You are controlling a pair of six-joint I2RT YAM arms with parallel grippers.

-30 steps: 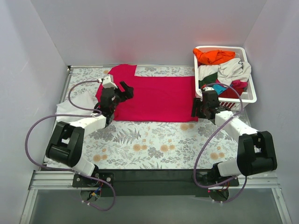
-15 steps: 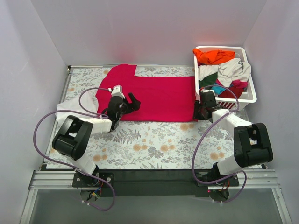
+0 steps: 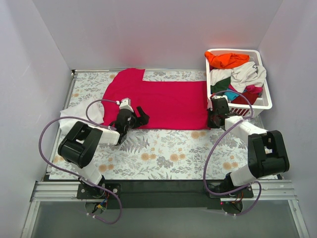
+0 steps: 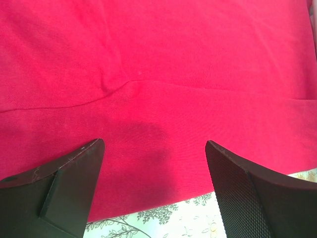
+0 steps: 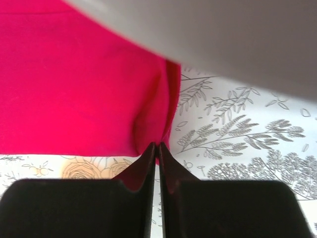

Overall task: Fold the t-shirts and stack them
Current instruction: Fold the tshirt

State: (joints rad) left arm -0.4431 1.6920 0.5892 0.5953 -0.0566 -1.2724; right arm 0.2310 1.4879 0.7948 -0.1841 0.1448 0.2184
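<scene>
Top external: basket (image 3: 257,51) holds shirts (image 3: 243,73); left tool (image 4: 154,144) spread, right tool (image 5: 157,145) pinching crimson shirt (image 3: 168,101).

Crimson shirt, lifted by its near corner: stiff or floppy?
Likely floppy: the crimson t-shirt puckers into a ridge where the shut right gripper pinches its corner. Probably light, since it lies thin and flat. Lifted there alone it would likely drape and drag, as the left gripper is open above the near hem.

Plain pale walls (image 3: 148,34) enclose the table's (image 3: 163,187) far and side edges. A floral cloth (image 3: 163,153) covers it.
</scene>
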